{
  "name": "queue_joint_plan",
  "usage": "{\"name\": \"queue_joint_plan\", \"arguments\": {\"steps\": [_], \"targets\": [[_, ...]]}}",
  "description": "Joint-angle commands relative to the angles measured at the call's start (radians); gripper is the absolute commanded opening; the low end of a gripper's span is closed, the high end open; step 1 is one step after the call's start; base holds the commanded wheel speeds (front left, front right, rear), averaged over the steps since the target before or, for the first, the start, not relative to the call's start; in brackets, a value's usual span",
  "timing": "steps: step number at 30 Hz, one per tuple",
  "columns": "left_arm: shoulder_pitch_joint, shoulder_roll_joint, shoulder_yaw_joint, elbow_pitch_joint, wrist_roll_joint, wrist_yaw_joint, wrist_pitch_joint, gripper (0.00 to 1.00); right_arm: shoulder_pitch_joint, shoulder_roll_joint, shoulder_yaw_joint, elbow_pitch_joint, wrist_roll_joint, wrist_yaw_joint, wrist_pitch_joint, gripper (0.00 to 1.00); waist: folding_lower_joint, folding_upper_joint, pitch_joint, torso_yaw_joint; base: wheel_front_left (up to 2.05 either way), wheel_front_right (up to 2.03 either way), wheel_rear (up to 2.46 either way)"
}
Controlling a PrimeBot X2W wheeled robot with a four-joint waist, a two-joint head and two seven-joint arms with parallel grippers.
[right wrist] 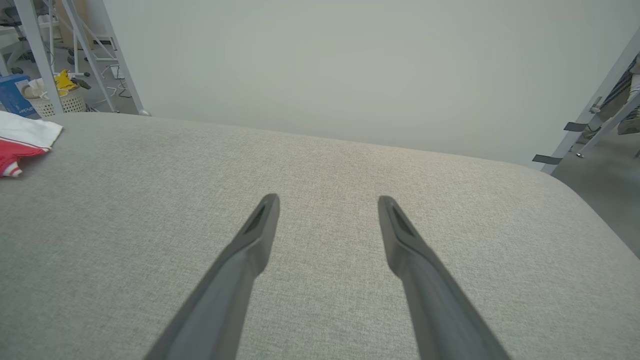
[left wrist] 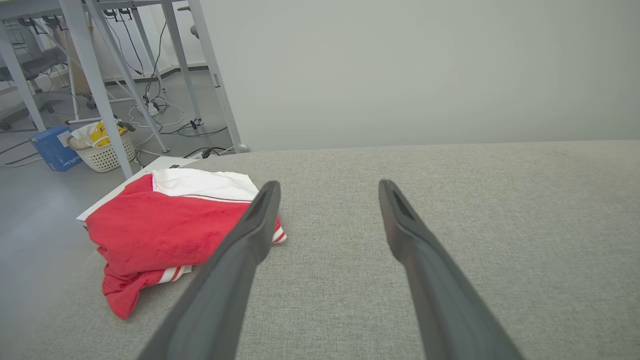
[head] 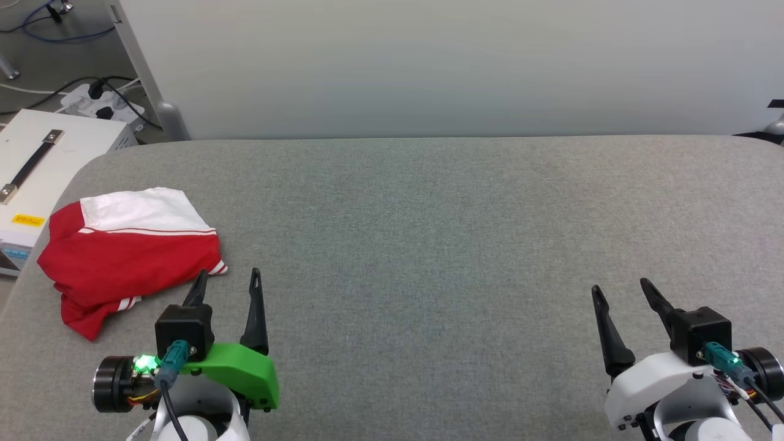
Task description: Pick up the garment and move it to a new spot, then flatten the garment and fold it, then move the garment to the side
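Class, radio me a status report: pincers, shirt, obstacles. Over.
Left pincer open, empty, near shirt. Right pincer open, empty. Shirt folded, left end of grey surface. Nothing blocking.

Bright, even, soft light with faint shadows and sharp focus; wrist views bow at edges.

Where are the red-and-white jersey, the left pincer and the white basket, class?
Red-and-white jersey [head: 122, 263]: head view, red body panel.
Left pincer [head: 228, 273]: head view, midway between its fingertips.
White basket [left wrist: 106, 157]: left wrist view, its perforated wall.
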Motion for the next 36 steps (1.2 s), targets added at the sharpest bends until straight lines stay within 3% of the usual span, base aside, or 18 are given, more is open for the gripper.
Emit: {"name": "queue_joint_plan", "arguments": {"steps": [1,36], "targets": [[0.001,0.000,-0.003,-0.002,-0.008,0.008,-0.012,1.00,0.001,0.000,-0.004,-0.004,0.008,0.000,-0.011,1.00,0.0000,0.0000,0.000,0.000,0.00,0.00,0.00],[0.014,-0.002,-0.026,0.000,-0.055,0.020,-0.085,1.00,0.031,-0.001,-0.024,-0.040,0.106,0.000,-0.083,1.00,0.0000,0.0000,-0.007,0.005,0.00,0.00,0.00]]}}
